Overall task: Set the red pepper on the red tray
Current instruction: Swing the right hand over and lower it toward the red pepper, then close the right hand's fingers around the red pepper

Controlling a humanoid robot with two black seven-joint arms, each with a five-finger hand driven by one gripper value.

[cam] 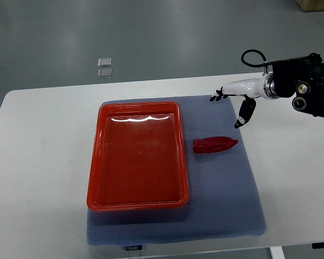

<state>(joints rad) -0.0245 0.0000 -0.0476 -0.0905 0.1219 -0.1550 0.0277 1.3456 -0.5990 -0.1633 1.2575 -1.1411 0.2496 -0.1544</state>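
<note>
A red pepper lies on its side on the blue-grey mat, just right of the red tray. The tray is a shallow rectangular one and holds nothing. My right hand comes in from the right edge on a black and white arm. It hovers above and to the right of the pepper, apart from it. Its fingers are spread, with the thumb pointing down toward the mat, and it holds nothing. The left arm does not show.
The mat lies on a white table whose front edge runs along the picture's bottom. Two small clear squares lie on the grey floor beyond the table. A cardboard corner shows at the top right.
</note>
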